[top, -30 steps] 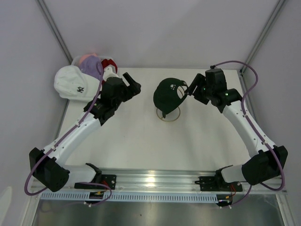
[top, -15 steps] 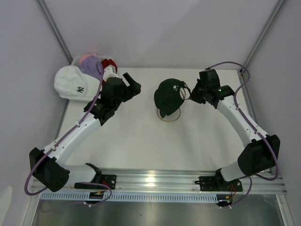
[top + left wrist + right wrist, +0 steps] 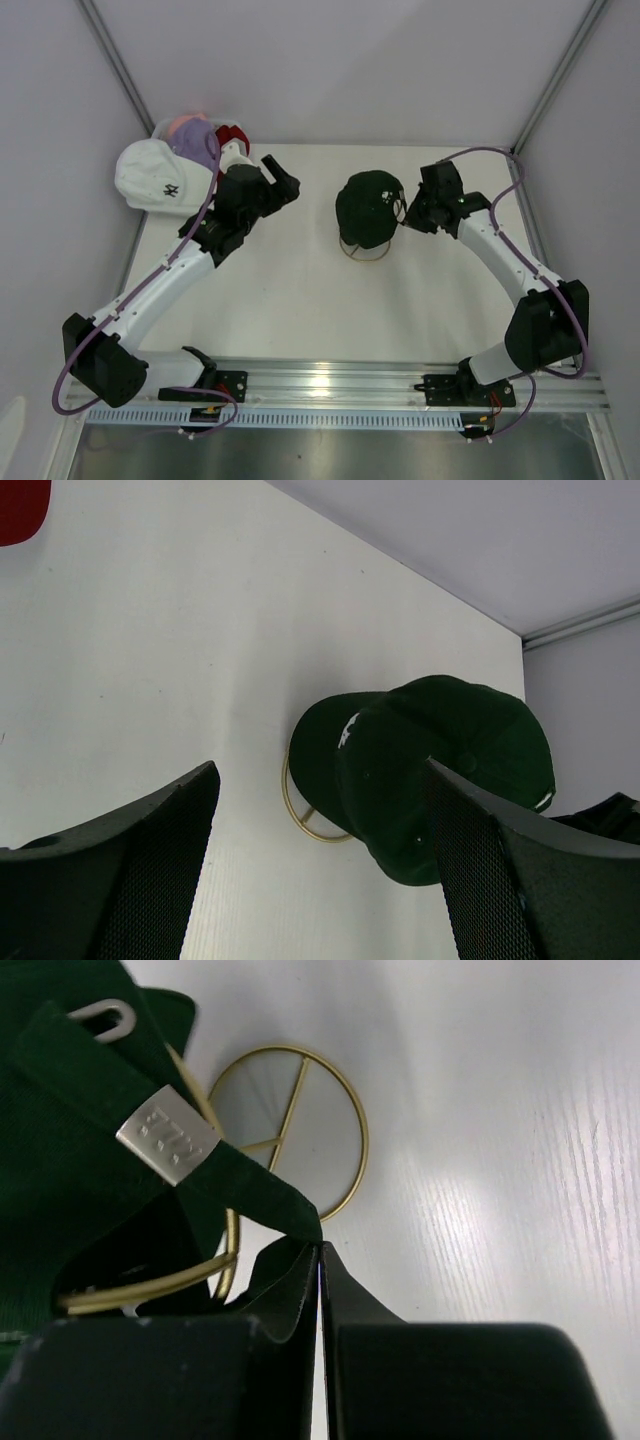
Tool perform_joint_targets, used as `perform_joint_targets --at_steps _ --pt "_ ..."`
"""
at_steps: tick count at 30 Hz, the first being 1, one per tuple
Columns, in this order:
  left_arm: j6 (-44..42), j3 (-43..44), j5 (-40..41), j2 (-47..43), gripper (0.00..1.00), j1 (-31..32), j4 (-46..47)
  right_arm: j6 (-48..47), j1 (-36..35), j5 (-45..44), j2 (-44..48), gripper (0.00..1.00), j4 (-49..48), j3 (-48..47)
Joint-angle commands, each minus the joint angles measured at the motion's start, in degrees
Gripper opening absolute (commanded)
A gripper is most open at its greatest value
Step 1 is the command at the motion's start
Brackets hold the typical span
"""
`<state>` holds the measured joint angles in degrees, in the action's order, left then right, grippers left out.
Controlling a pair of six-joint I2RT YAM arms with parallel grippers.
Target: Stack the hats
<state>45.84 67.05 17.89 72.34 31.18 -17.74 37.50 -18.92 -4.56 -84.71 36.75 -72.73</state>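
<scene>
Here the dark green cap (image 3: 368, 208) sits on top of the gold wire stand (image 3: 362, 250), near the middle of the table (image 3: 300, 290) and a little toward the far side. Its crown covers most of the stand, so from above only the round base ring shows under it. The right gripper (image 3: 405, 210) is at the right side of this cap, touching it. In the right wrist view its two fingers (image 3: 420, 1370) are pressed together on a thin fold of the green fabric at the back of the cap, just under the strap (image 3: 240, 1185) with a small metal tag. Beside this fold, the ring and the spokes of the stand lie flat on the white surface.

The left gripper (image 3: 285, 180) hangs over the table, well apart from the green cap and to the left of it. In its own wrist view the two fingers (image 3: 130, 880) are spread wide with nothing between them, and the green cap with a small white logo is seen in the gap, farther away.

The other caps lie in a heap at the far left corner. The white cap (image 3: 150, 178) with a dark logo is in front, the lavender cap (image 3: 195, 145) and the pink cap (image 3: 185, 123) are behind it, and the red cap (image 3: 233, 135) is at the right of them, close to the left arm.
</scene>
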Motion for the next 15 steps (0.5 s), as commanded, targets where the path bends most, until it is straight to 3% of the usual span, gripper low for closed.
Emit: perform_joint_targets --at_steps 1,15 --pt "-1.28 -0.60 1.53 -1.15 0.84 0.55 0.95 0.47 0.81 -0.72 -2.21 0.00 -1.68 2.24" --pt "-2.87 -0.25 3.55 -1.85 0.85 1.25 0.33 2.58 2.30 3.85 -7.14 0.00 -9.85 8.48"
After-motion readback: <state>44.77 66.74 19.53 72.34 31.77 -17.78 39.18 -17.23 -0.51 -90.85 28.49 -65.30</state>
